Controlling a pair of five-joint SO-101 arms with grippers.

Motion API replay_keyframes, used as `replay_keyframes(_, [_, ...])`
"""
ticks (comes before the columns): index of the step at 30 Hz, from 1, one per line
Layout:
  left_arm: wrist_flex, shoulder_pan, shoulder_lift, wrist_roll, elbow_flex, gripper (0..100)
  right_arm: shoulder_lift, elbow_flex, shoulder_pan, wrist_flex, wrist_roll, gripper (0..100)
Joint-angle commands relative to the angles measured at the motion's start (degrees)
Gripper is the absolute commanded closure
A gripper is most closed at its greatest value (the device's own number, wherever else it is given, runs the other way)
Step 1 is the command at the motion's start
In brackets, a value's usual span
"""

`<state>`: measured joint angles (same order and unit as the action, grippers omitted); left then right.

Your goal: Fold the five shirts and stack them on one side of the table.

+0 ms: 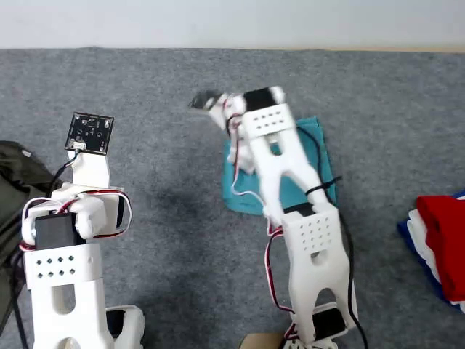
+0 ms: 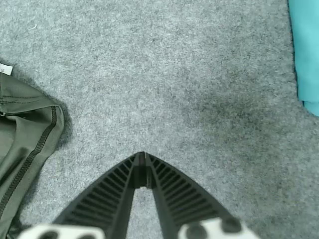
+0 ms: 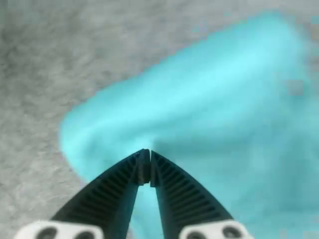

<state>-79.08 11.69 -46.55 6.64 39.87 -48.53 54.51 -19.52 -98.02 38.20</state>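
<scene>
Right gripper (image 3: 145, 169): jaws pressed together, above the teal fabric shirt (image 1: 247, 201) lying at the centre of the high view. Left gripper (image 2: 144, 172): also pressed together, over the grey felt table cover (image 1: 167, 218) at lower left. A dark olive shirt (image 1: 10, 182) is bunched at the left edge. A folded stack of red, white and blue shirts (image 1: 439, 233) sits at the right edge. Open felt lies between the teal shirt and the stack.

No legible text or numbers; tiny white tag (image 2: 5, 69) on the olive shirt (image 2: 25, 129), print illegible.
</scene>
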Motion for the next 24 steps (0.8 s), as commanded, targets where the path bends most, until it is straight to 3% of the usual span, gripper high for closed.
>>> replay_keyframes(1, [0.26,-0.18,-0.97,0.0,-0.31,100,3.65,4.66,4.7,4.97,-0.35,98.7])
replay_keyframes(12, [0.0,-0.18,-0.97,0.0,-0.31,100,-8.4,4.66,15.43,24.84,-0.35,98.8])
replay_keyframes(19, [-0.09,-0.18,-0.97,0.0,-0.31,100,-14.29,4.66,18.51,32.22,-0.09,98.7])
replay_keyframes(24, [-0.09,-0.18,-0.97,0.0,-0.22,100,-12.18,4.75,19.47,31.69,-0.09,98.8])
